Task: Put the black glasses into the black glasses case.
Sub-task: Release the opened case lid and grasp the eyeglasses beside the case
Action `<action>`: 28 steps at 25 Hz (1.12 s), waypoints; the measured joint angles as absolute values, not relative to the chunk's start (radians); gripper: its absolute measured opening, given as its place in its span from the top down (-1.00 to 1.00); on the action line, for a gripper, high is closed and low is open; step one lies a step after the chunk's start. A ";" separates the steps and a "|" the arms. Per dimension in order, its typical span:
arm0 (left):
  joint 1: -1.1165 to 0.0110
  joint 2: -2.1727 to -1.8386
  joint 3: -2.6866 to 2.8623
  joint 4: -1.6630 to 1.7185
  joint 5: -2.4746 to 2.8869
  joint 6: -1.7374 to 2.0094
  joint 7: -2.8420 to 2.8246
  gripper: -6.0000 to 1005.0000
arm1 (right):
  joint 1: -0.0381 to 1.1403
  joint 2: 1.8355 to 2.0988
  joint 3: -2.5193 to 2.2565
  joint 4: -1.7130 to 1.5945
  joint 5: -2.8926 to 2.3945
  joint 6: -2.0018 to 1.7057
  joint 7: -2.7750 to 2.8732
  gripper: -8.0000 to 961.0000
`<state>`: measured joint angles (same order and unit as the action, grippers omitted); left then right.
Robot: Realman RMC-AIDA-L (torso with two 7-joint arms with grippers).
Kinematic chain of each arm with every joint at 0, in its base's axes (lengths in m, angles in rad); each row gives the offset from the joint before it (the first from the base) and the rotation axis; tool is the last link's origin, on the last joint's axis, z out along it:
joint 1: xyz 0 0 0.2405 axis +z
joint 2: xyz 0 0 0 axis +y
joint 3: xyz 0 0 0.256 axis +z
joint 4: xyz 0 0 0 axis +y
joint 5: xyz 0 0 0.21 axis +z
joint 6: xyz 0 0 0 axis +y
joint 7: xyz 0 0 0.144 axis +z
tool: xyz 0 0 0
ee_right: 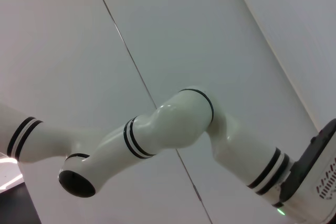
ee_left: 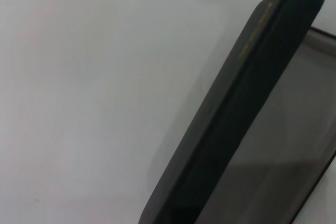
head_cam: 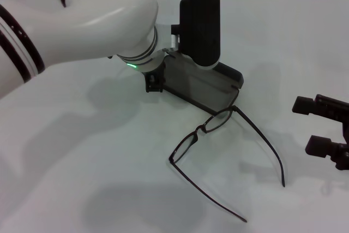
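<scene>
On the white table (head_cam: 82, 189), black glasses case (head_cam: 204, 88) (lid raised), black glasses (head_cam: 218, 151) outside; left hand's state unclear.

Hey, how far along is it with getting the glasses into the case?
Done: the case stands open, lid upright, grey interior showing. In hand: the left gripper is at the case's left end, apparently steadying it; its fingers are hidden. Left: the glasses lie unfolded on the table in front of the case, untouched. The right gripper waits open at the right edge, so pick-up and placing remain.
</scene>
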<state>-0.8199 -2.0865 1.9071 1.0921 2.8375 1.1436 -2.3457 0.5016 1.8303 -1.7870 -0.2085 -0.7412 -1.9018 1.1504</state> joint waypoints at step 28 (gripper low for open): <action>-0.787 -2.033 1.727 1.172 2.840 0.998 -2.336 0.45 | 0.503 1.830 -1.787 -0.209 -0.740 -1.894 1.152 -0.84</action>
